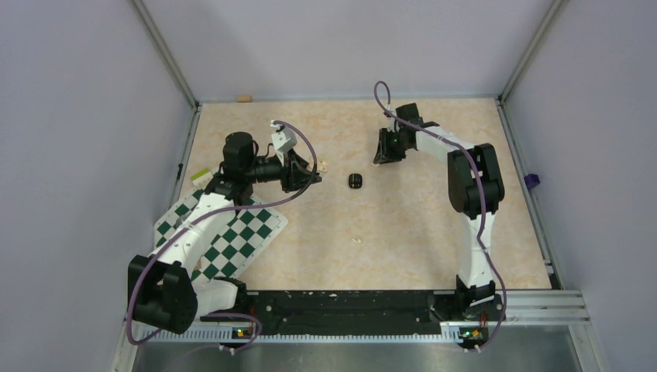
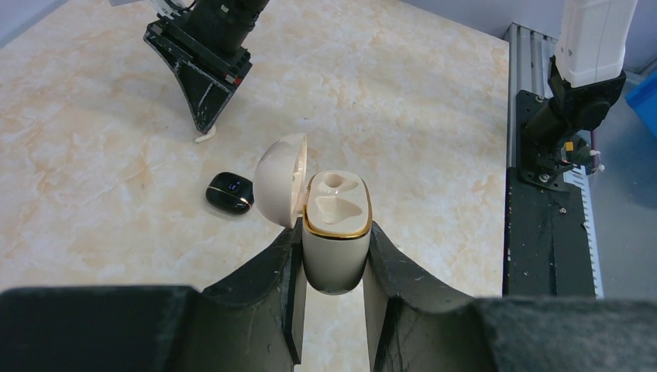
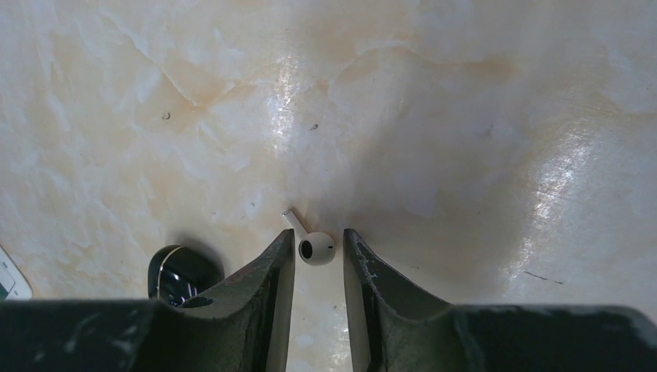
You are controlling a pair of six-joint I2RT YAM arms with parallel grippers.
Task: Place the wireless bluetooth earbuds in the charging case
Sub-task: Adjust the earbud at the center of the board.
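Observation:
My left gripper (image 1: 310,167) (image 2: 334,235) is shut on the cream-white charging case (image 2: 336,232), held above the table with its lid hinged open to the left; both gold-rimmed cavities look empty. The case also shows in the top view (image 1: 324,165). One glossy black earbud (image 1: 355,181) (image 2: 229,193) (image 3: 178,273) case lies on the table between the arms. My right gripper (image 1: 385,159) (image 3: 319,239) is open, tips down at the table, fingers either side of a small white stemmed earbud (image 3: 315,247), with a slim gap on each side. That white earbud also shows in the left wrist view (image 2: 203,138).
A green-and-white chequered mat (image 1: 232,240) lies under the left arm. A second white earbud (image 1: 357,240) lies on the table nearer the front. A metal rail (image 1: 534,298) runs along the near edge; walls enclose the other sides.

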